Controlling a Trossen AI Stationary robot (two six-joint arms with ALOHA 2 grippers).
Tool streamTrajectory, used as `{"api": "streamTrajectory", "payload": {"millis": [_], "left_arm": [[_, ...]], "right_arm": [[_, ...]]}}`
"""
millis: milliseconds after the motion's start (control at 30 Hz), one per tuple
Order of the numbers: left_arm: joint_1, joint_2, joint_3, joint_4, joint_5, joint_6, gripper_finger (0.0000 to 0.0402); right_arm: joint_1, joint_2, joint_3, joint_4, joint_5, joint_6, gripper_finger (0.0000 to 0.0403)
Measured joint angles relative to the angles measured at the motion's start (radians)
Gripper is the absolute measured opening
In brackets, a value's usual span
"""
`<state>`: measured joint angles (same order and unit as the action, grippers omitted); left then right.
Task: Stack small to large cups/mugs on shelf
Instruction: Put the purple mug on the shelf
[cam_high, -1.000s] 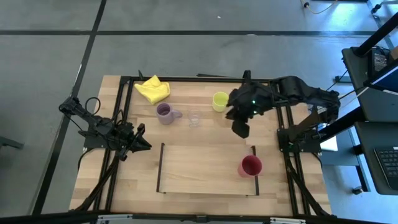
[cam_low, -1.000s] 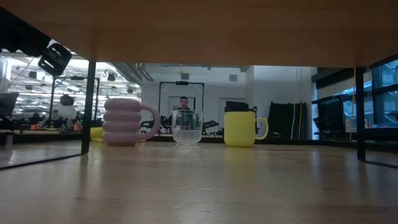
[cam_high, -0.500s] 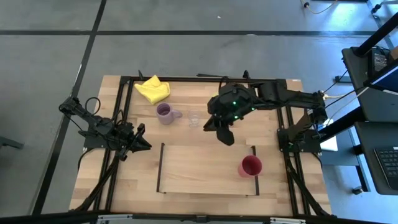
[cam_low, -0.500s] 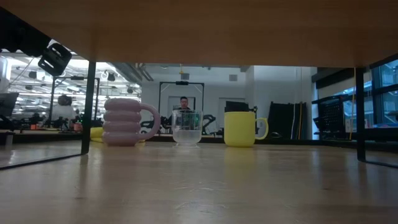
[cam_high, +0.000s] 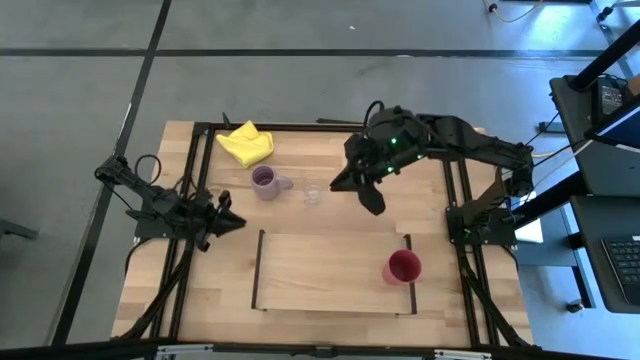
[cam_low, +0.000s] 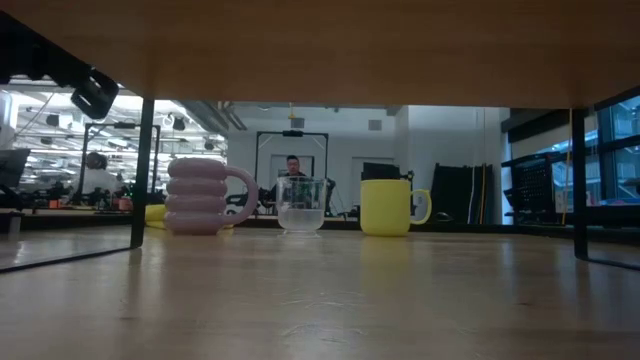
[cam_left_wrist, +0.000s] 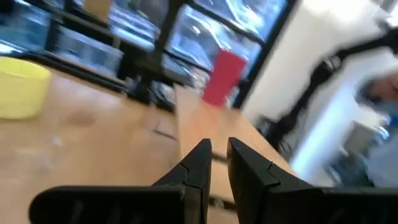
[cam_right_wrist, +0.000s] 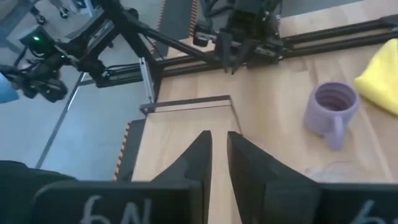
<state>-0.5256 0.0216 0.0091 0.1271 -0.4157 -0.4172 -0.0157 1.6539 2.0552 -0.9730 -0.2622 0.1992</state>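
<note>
light wood planks make up the table (cam_high: 320, 300), ringed by a black metal frame (cam_high: 200, 128) over a grey floor. the shelf (cam_high: 330, 270), a flat patch outlined by a thin dark frame, lies toward the near edge of the table, and the red cup (cam_high: 402, 267) stands upright at its right end. the other three stand in a row behind the shelf: the purple mug (cam_high: 264, 182) on the left with its handle toward the tiny clear glass (cam_high: 313, 192) just beside it, and the yellow-green mug (cam_low: 386, 208), which in the high view is hidden under the right arm. from table height all three are upright and apart from one another. a yellow cloth (cam_high: 246, 143) lies crumpled near the far left corner, behind the purple mug.

the right gripper (cam_high: 368, 198) hangs above the table just right of the glass, its fingers (cam_right_wrist: 198, 163) close together with a narrow gap and nothing between them. the left gripper (cam_high: 232, 222) is moving at the left edge of the table, just outside the shelf's left end, its fingers (cam_left_wrist: 198, 163) likewise nearly together and empty.

across the room, a person (cam_low: 293, 168) shows behind the glass.
</note>
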Motion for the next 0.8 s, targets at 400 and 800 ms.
{"api": "streamTrajectory", "payload": {"millis": [400, 800], "left_arm": [[0.000, 0.000, 0.000, 0.450, -0.128, -0.020, 0.0047], [0.011, 0.000, 0.091, 0.506, -0.390, 0.167, 0.0047]], "right_arm": [[-0.137, 0.010, 0.000, 0.038, -0.001, -0.070, 0.0053], [-0.192, 0.009, 0.000, 0.121, 0.122, 0.062, 0.0053]]}}
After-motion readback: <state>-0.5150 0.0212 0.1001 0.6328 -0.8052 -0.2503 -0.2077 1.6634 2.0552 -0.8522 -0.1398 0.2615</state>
